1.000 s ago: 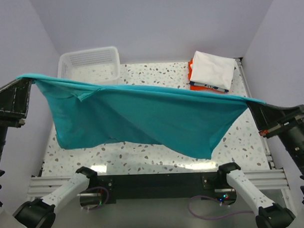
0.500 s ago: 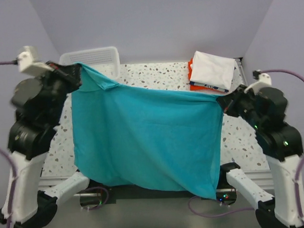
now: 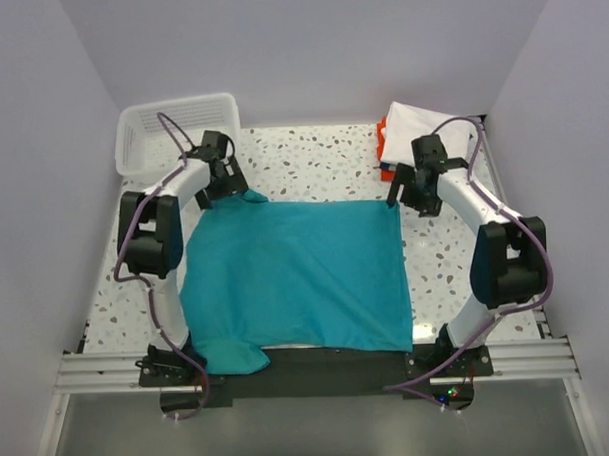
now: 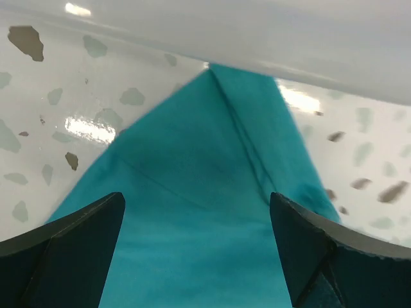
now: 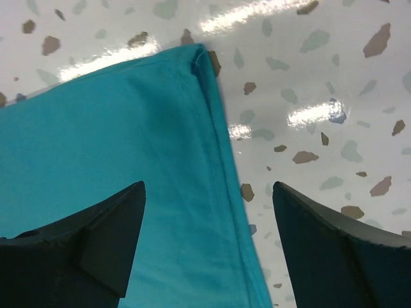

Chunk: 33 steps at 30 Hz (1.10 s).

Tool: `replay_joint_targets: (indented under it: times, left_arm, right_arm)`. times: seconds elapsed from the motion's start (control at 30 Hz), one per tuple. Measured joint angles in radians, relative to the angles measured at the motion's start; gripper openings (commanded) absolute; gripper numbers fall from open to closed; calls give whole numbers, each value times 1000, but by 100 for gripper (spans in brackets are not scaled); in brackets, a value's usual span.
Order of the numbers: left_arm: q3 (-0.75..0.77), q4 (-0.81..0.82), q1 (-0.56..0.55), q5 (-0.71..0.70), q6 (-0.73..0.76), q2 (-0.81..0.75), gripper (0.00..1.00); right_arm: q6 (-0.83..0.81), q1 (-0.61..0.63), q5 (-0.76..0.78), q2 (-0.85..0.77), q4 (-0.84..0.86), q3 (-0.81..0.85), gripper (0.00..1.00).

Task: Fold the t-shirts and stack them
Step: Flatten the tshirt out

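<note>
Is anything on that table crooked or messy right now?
Yes. The teal shirt lies mostly flat, but its near-left corner is bunched up and spills past the front edge of the table. At the far right, the white shirt sits askew on the orange one.

Top view:
- The white t-shirt (image 3: 421, 124) covers most of the far stack.
- The orange t-shirt (image 3: 382, 150) shows only as a sliver at the stack's left side. Any layers beneath are too small to tell.
- The right arm (image 3: 453, 183) crosses the stack's near corner.
- The near hem of the teal t-shirt (image 3: 291, 278) overhangs and hides part of the black base bar (image 3: 329, 367).

Wrist views:
- The teal cloth is cut off at the bottom edge.
- The left fingers (image 4: 64, 250) and right fingers (image 5: 83, 250) are cropped too.
- A blurred white band (image 4: 257, 32) crosses the top of the left view; it is most likely the edge of the white basket.
</note>
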Motion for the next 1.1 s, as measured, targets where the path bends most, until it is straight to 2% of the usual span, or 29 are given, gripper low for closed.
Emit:
replay_joint_targets:
  times: [0.2, 0.4, 0.6, 0.67, 0.7, 0.77, 0.8, 1.1]
  left_arm:
    - [-40, 74, -8, 21, 5, -213, 100]
    - [-222, 151, -8, 53, 7, -353, 100]
    - [-413, 172, -8, 89, -3, -366, 100]
    - [-441, 179, -8, 94, -3, -366, 100]
    - [-448, 180, -8, 95, -3, -366, 100]
    - [-451, 183, -8, 97, -3, -365, 100]
    - [-451, 190, -8, 97, -3, -363, 100]
    - [-441, 210, -8, 74, -14, -277, 100]
  right_arm:
    - [-62, 0, -82, -58, 84, -4, 79]
    - [-111, 3, -129, -33, 125, -21, 64]
    - [-159, 49, -119, 63, 150, -17, 54]
    - [-164, 77, -111, 96, 158, -12, 46]
    - [-164, 89, -99, 113, 163, -9, 38]
    - [-157, 106, -86, 147, 171, 0, 34]
    - [-154, 108, -77, 162, 173, 5, 28]
    - [-135, 97, 43, 282, 179, 79, 20]
